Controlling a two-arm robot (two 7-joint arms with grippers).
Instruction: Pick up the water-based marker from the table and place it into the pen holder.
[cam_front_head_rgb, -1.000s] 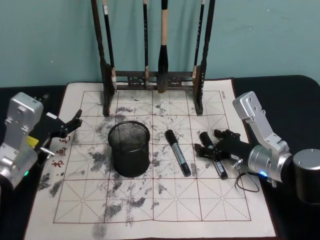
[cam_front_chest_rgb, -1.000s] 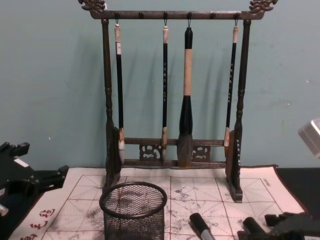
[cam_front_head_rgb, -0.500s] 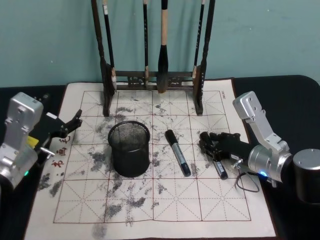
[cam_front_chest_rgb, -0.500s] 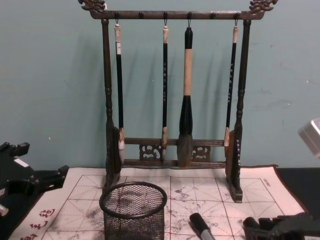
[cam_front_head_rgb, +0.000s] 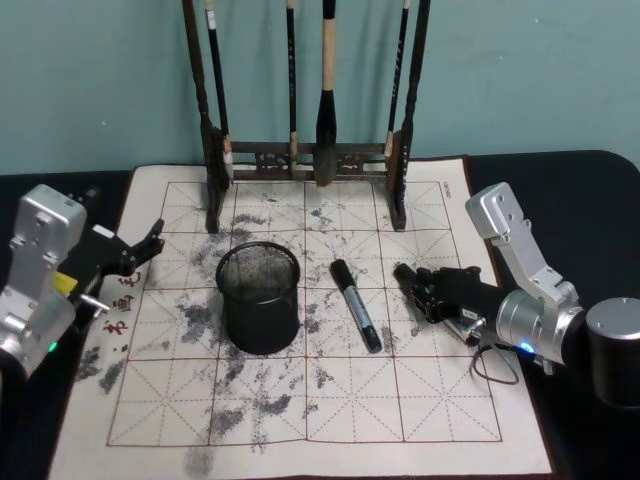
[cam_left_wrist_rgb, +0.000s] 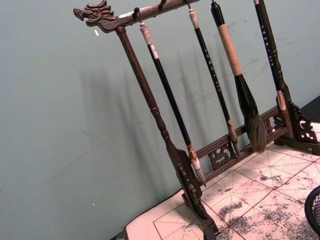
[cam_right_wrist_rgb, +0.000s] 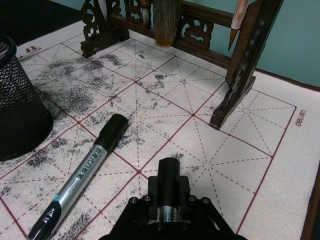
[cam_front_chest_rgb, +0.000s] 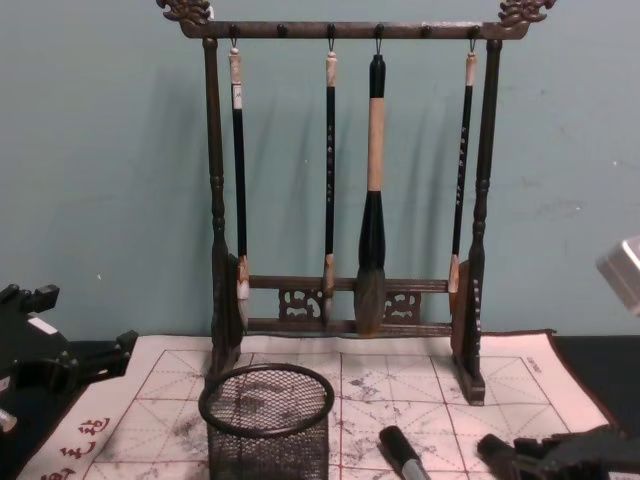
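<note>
**Marker pinched, holder waiting**

The black table (cam_front_head_rgb: 590, 190) carries a stained white mat (cam_front_head_rgb: 340, 400), and the holder (cam_front_head_rgb: 258, 300) stands on the mat, mouth up and open to take a pen from above. Behind the holder the brush rack (cam_front_head_rgb: 300, 155) stands at the mat's far edge, out of any straight path to the holder.

To the holder's right, near but apart from it, the right gripper (cam_front_head_rgb: 428, 292) sits low over the mat with its jaws pressed onto the marker (cam_right_wrist_rgb: 169, 175). The black cap pokes out in front and points roughly towards the rack. The grip looks to be on the barrel, probably so the marker can be tipped upright later. Whether it is clear of the mat I cannot tell.

The left gripper (cam_front_head_rgb: 135, 252) sits parked to the holder's left.

A second marker (cam_front_head_rgb: 356, 305) lies flat between the holder and the right gripper, untouched.
</note>
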